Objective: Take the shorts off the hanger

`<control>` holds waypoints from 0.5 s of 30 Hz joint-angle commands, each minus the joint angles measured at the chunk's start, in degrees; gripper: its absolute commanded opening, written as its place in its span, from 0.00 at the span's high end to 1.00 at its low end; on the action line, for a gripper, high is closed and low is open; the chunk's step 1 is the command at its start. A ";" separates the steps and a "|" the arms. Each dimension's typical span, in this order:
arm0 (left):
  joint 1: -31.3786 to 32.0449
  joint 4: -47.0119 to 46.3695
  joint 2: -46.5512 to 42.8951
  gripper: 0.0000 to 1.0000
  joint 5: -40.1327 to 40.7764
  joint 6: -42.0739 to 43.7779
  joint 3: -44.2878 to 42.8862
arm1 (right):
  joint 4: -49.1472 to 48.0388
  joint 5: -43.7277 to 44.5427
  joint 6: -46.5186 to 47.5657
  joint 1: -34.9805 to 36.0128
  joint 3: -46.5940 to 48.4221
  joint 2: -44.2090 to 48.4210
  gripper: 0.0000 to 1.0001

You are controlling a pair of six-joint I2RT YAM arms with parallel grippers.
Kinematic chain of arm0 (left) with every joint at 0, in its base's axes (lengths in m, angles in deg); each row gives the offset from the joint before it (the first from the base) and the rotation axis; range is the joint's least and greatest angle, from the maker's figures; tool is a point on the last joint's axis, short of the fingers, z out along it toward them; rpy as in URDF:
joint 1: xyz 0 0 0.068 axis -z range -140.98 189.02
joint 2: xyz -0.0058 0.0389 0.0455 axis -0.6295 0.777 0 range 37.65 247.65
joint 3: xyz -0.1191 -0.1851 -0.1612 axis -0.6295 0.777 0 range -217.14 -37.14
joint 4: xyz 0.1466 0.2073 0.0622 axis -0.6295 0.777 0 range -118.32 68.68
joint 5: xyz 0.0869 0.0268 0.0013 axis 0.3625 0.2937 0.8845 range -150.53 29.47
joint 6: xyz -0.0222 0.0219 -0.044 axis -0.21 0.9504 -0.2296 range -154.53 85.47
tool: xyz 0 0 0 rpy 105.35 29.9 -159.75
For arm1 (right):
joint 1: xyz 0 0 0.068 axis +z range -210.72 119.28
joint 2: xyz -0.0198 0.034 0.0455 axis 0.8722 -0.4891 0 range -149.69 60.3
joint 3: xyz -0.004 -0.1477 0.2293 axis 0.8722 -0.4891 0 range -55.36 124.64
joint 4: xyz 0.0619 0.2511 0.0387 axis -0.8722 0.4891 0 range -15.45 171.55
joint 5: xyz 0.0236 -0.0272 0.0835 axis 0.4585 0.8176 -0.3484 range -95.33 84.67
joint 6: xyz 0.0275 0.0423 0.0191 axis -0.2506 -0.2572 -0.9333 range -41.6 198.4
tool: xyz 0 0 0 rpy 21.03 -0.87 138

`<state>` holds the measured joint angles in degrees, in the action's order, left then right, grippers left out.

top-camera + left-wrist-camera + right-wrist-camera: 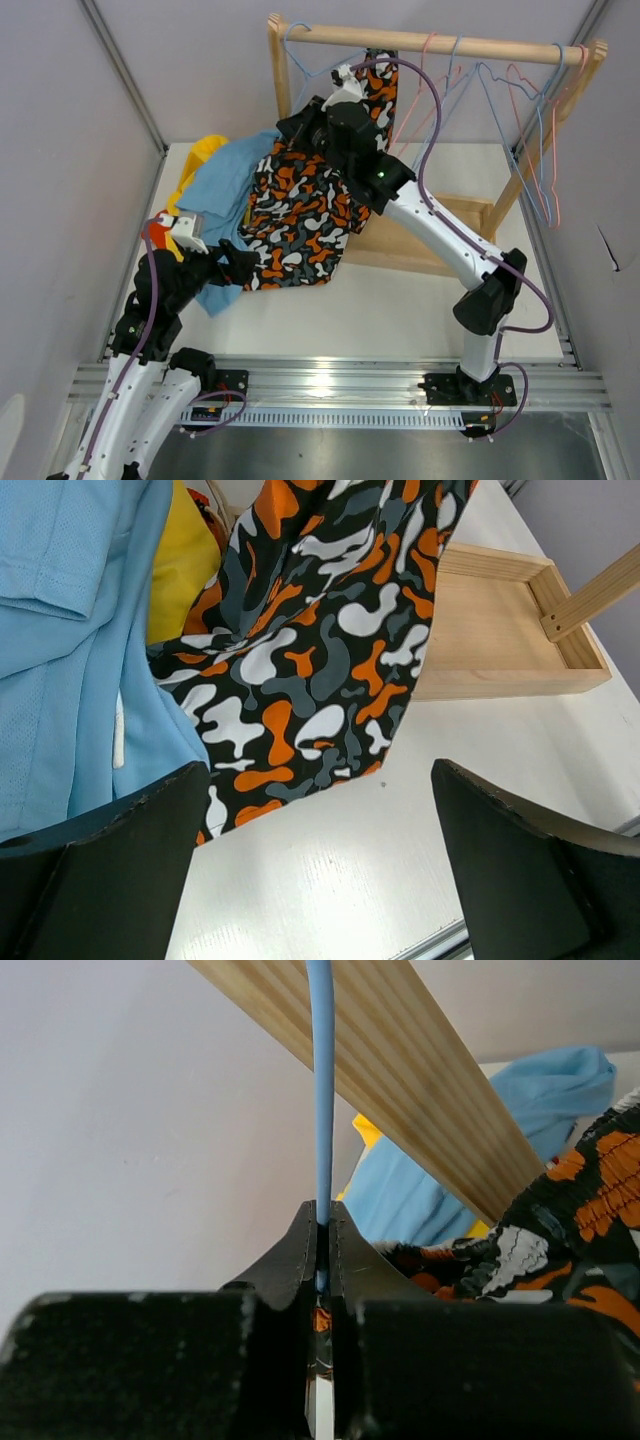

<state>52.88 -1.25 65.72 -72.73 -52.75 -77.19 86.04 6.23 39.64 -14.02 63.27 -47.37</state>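
The black-orange-white blotch shorts (300,215) hang from a blue wire hanger (320,1110) on the wooden rack (430,42) and drape down to the table. My right gripper (300,127) is shut on the hanger wire beside the rack's left post (400,1070); the blotch fabric (575,1210) shows right of its fingers. Light blue shorts (225,190) and yellow shorts (205,150) lie piled at the left. My left gripper (320,870) is open and empty over bare table, just below the blotch shorts' hem (300,680), with light blue fabric (70,650) at its left finger (110,870).
Several empty pink and blue hangers (520,120) hang on the rail's right half. The rack's wooden base frame (500,630) lies on the white table (400,310) behind the shorts. A bit of red-orange fabric (158,238) shows at the pile's left edge. Grey walls close both sides.
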 commanded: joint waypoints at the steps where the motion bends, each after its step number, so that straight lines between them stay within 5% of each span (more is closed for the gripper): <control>1: 1.59 -2.99 0.22 0.01 -1.68 -0.07 -0.55 | -2.87 1.02 0.62 0.41 -3.05 8.44 1.00; 15: 23.57 -8.26 13.40 0.01 0.69 6.44 -20.50 | 0.99 -0.91 -3.16 0.24 -10.70 27.25 1.00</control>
<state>73.93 -5.49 76.82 -71.77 -49.36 -94.15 89.69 4.72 35.31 -13.80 51.75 -24.31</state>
